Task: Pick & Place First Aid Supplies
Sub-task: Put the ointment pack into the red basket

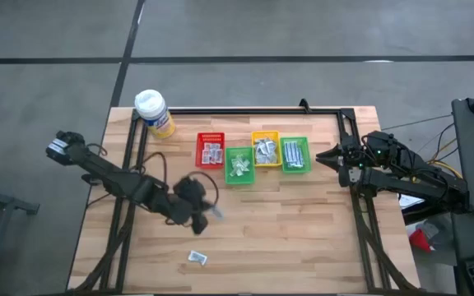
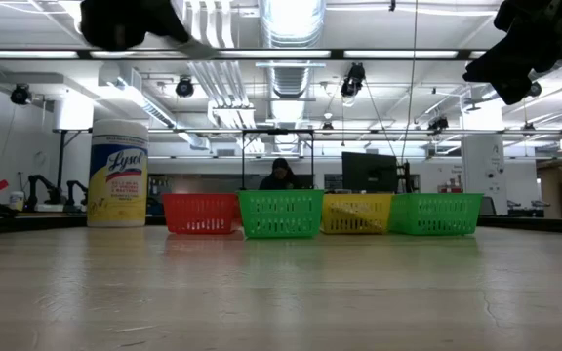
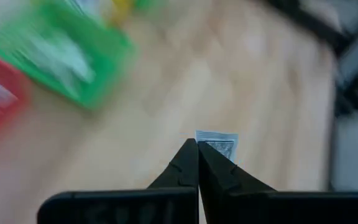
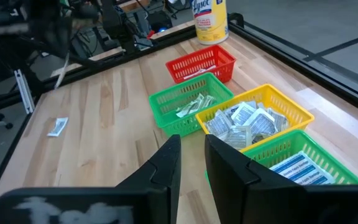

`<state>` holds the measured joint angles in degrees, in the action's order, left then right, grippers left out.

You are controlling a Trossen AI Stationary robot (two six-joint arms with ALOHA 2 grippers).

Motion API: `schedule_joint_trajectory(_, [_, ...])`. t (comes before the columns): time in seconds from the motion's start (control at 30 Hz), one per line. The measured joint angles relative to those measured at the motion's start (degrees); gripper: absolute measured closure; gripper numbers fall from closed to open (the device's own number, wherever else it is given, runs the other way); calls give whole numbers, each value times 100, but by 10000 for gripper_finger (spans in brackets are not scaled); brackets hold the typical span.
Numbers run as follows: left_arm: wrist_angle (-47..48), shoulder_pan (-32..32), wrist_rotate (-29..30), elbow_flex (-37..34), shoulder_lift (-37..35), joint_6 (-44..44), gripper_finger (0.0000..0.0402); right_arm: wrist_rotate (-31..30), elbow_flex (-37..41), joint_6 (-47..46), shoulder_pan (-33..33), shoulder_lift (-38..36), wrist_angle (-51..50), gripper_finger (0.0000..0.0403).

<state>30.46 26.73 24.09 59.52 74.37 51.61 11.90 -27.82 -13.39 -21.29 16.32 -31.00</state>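
While the right pincer is waiting slightly parted beside the bins, the left pincer is pinching a white packet above the bench.

A yellow Lysol canister with a white cap is standing upright at the far left corner of the wooden worktop. A red bin, a green bin, a yellow bin and another green bin are sitting side by side in a row. A person is sitting behind them in the room.
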Motion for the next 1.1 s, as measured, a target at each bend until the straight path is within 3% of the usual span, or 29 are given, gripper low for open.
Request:
schedule_joint_trajectory(0.27, [-4, -165, 2966, 331, -220, -680, 401, 0, 0, 2, 0, 2, 0, 324])
schedule_joint_trajectory(0.53, [-4, -757, 4103, 575, -56, -1302, 401, 0, 1, 2, 1, 1, 0, 316])
schedule_joint_trajectory(0.9, [2, -2079, 4217, 593, 367, -1731, 401, 0, 1, -6, -1, 2, 0, 332])
schedule_joint_trajectory(1.1, [5, -2660, 3461, 603, 677, -2355, 402, 0, -1, -7, 1, 0, 0, 333])
